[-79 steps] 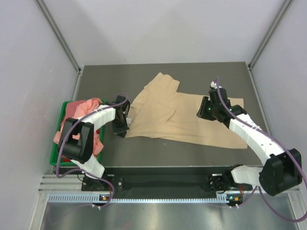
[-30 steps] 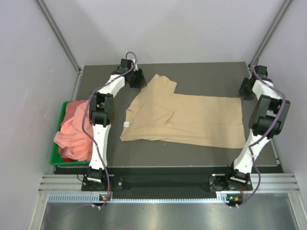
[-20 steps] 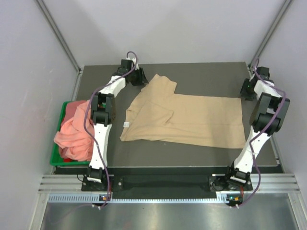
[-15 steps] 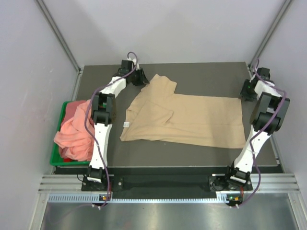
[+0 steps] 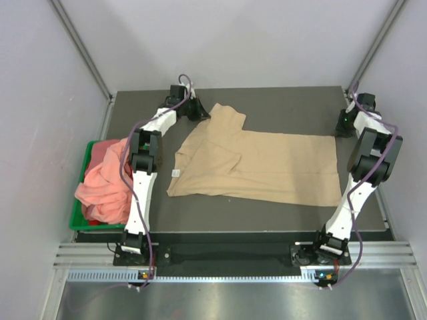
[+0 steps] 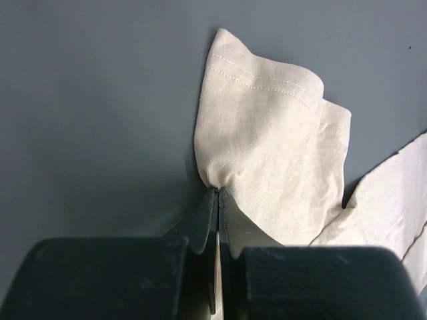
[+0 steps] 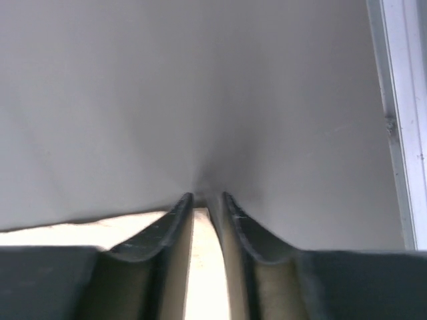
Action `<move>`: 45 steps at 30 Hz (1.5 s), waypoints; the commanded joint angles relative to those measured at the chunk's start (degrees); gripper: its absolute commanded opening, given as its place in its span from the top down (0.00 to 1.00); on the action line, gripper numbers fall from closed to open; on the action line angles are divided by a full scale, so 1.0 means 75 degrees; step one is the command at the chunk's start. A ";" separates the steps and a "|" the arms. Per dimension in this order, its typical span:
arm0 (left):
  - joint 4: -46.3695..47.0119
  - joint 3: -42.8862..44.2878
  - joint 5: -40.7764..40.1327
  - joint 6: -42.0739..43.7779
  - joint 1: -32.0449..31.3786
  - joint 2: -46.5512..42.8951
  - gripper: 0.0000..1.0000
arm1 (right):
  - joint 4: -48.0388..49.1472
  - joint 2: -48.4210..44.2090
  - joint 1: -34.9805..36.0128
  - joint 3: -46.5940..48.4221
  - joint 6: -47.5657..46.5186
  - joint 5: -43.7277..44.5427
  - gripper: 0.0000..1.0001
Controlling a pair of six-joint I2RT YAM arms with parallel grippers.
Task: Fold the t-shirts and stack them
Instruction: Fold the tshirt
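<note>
Pinching tan t-shirt point(image 5: 267, 163) shoulder by sleeve, left pincer point(image 6: 218, 192) clamped tight; shirt's long axis runs rightward to right pincer point(image 7: 208, 197), narrow astride hem corner, grip uncertain.

Plain tan t-shirt point(image 5: 267, 163), white neck label point(image 5: 175, 173); salmon-pink t-shirts point(image 5: 107, 183); green bin point(image 5: 75, 217); dark grey tabletop point(image 5: 287, 107).

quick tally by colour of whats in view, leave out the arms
tan t-shirt: 1
pink cloth heap: 1 (how many shirts are in it cannot be told)
green bin: 1
total: 3
</note>
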 commanded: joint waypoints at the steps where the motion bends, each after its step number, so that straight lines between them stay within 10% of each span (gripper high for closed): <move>1: 0.0425 0.0301 0.0201 -0.0114 0.0000 -0.0189 1.00 | 0.0117 0.0172 -0.0066 0.0304 -0.0088 -0.0175 0.78; 6: 0.0355 0.0289 0.0013 -0.0067 0.0012 -0.0481 1.00 | 0.0058 0.0172 -0.0066 0.0503 -0.0041 -0.0128 1.00; 20: 0.0062 -0.0390 -0.0350 0.0367 0.0024 -0.1536 1.00 | 0.0622 -0.0473 -0.0066 -0.0095 0.0123 0.0131 1.00; 26: 0.0026 -0.0390 -0.0280 0.0344 0.0024 -0.1455 1.00 | 0.0375 -0.0461 -0.0077 -0.0036 0.0006 -0.0163 0.69; 45: 0.0167 -0.0273 -0.0127 0.0332 0.0035 -0.1115 1.00 | 0.0175 -0.0239 -0.0077 -0.0282 -0.0275 -0.0128 0.73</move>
